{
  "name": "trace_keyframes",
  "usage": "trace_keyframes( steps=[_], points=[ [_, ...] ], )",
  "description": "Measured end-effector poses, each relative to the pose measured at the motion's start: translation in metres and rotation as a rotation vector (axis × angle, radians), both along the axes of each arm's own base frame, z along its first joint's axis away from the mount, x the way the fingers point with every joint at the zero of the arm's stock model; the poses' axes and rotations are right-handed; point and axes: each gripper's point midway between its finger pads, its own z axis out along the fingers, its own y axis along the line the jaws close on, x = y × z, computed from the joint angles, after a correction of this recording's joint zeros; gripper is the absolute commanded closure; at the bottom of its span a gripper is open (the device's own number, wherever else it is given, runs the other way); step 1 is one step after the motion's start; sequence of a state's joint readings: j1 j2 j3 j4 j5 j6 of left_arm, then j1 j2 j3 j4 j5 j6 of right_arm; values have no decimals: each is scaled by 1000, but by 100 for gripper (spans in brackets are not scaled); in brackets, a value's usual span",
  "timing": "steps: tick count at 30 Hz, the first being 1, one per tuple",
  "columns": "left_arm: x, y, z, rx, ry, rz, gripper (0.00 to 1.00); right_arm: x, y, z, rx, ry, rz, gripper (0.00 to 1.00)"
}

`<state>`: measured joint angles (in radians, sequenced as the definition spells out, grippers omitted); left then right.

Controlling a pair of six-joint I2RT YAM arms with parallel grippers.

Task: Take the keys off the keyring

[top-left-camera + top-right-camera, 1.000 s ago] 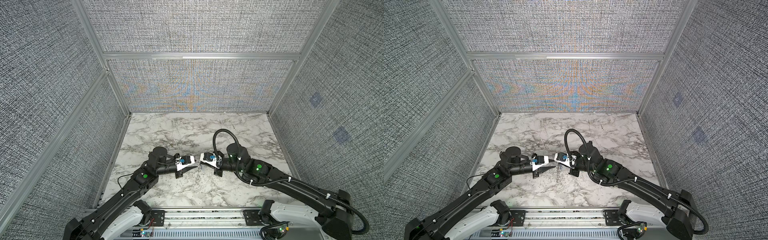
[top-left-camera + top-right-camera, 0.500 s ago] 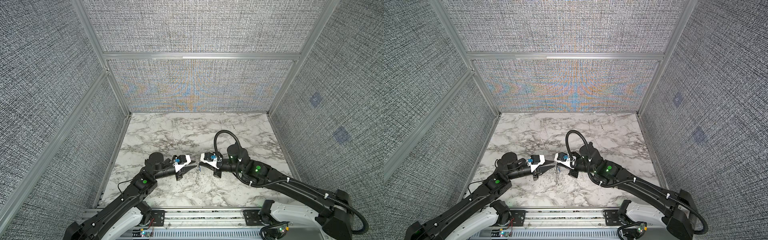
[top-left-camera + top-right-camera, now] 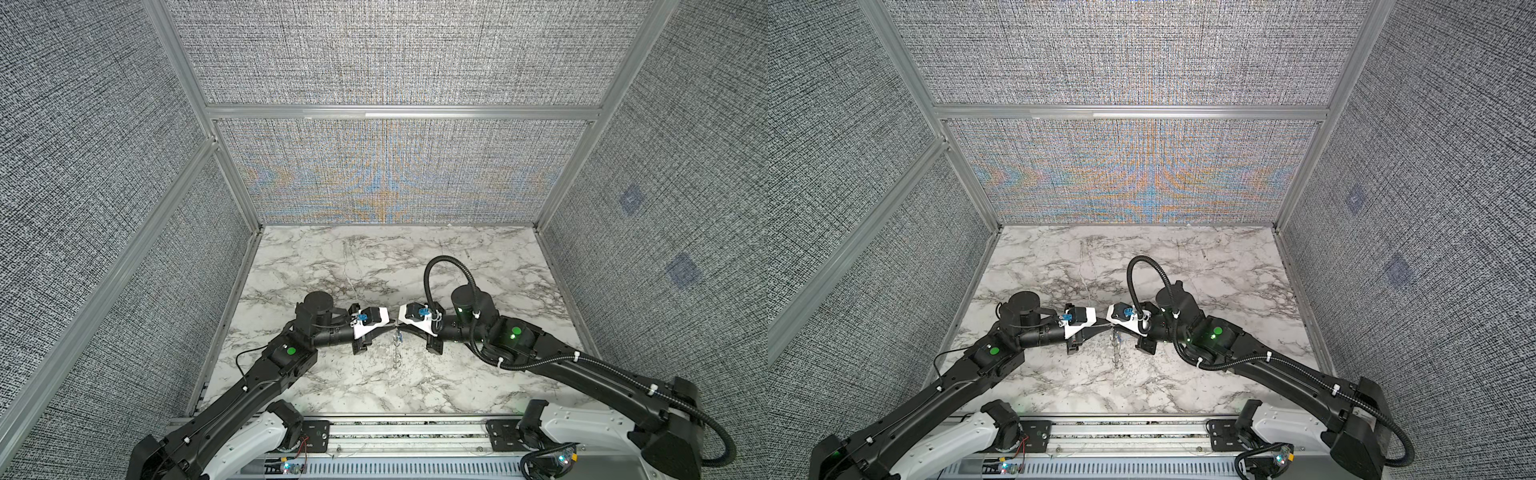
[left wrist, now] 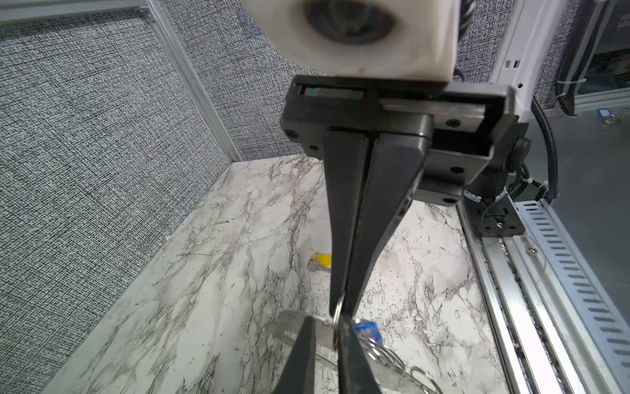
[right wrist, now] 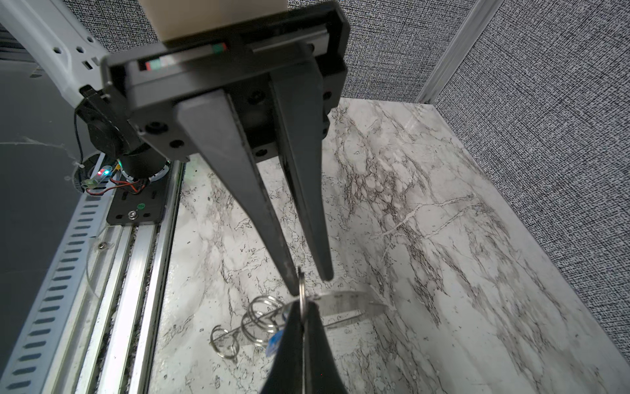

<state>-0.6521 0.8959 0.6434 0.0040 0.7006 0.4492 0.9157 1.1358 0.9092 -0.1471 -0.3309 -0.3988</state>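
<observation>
Right tool (image 4: 338,308): clamped tight on the keyring (image 5: 301,290), held up over the table (image 4: 238,273).
Left tool (image 5: 308,279): narrow, a slim gap showing, tips either side of the keyring's edge.
Blue key (image 4: 366,330): hung at the keyring; tag too blurred to read.
Yellow key (image 4: 322,260): lay loose on the table, apart from the keyring.

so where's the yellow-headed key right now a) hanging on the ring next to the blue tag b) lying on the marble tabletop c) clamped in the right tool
b, the left wrist view shows the yellow-headed key lying flat on the marble tabletop, below the right tool, which is shut on a small metal ring instead
</observation>
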Motion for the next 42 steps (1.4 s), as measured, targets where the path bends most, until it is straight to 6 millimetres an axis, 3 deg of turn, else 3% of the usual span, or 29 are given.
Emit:
trace_keyframes(
  steps=[7, 13, 16, 22, 25, 27, 36, 42],
  points=[
    [-2, -2, 1, 23, -11, -30, 95, 1, -1, 2, -23, -7, 2, 100],
    [-4, -3, 0, 23, -11, -46, 86, 0, -3, 4, -33, -9, 7, 100],
    [-4, -3, -3, 39, -7, -52, 87, 0, -1, 11, -25, -18, 14, 100],
    [-3, -3, -5, 71, 2, -60, 91, 0, -2, 6, -43, -10, 21, 100],
    [-3, -3, -6, 77, -6, -63, 80, -1, -1, 5, -46, -6, 24, 100],
    [-4, -3, -4, 73, -12, -63, 79, -1, -1, 4, -47, -4, 27, 100],
    [-3, -1, 6, 61, -49, -48, 85, -1, 0, 0, -64, 6, 30, 100],
    [-1, -5, 0, 77, -28, -65, 85, -1, 0, 0, -68, 9, 29, 100]
  ],
)
